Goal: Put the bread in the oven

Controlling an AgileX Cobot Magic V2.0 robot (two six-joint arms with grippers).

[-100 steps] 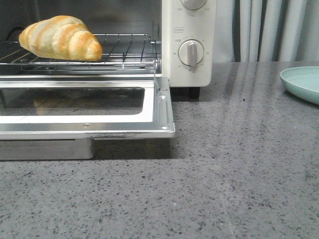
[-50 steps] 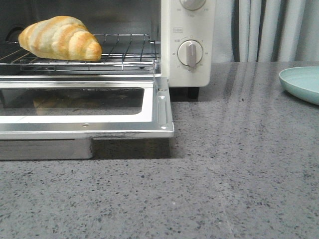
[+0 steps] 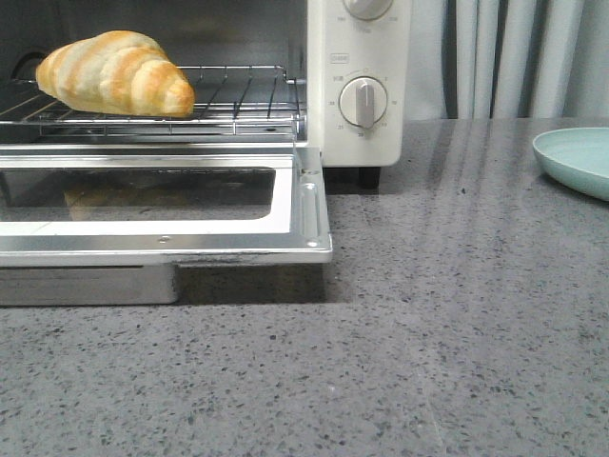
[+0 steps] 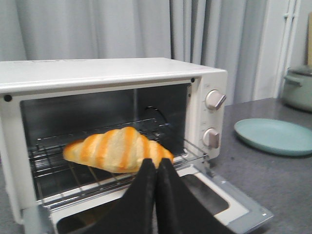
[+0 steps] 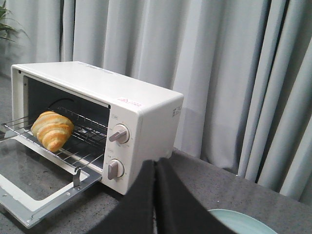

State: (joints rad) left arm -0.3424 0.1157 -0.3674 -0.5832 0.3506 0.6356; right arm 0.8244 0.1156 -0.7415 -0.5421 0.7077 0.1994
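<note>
The bread (image 3: 114, 72), a golden-brown striped croissant roll, lies on the wire rack (image 3: 243, 100) inside the cream-white oven (image 3: 360, 81). The oven's glass door (image 3: 304, 205) hangs open, flat over the counter. The bread also shows in the left wrist view (image 4: 114, 148) and the right wrist view (image 5: 51, 129). My left gripper (image 4: 156, 163) is shut and empty, back from the open door, in front of the bread. My right gripper (image 5: 155, 163) is shut and empty, off to the oven's (image 5: 141, 126) right. Neither gripper shows in the front view.
A pale green plate (image 3: 580, 160) sits on the grey speckled counter to the oven's right; it also shows in the left wrist view (image 4: 275, 136). A grey-green pot (image 4: 297, 87) stands farther right. Grey curtains hang behind. Two dial knobs (image 3: 364, 100) are on the oven's right panel.
</note>
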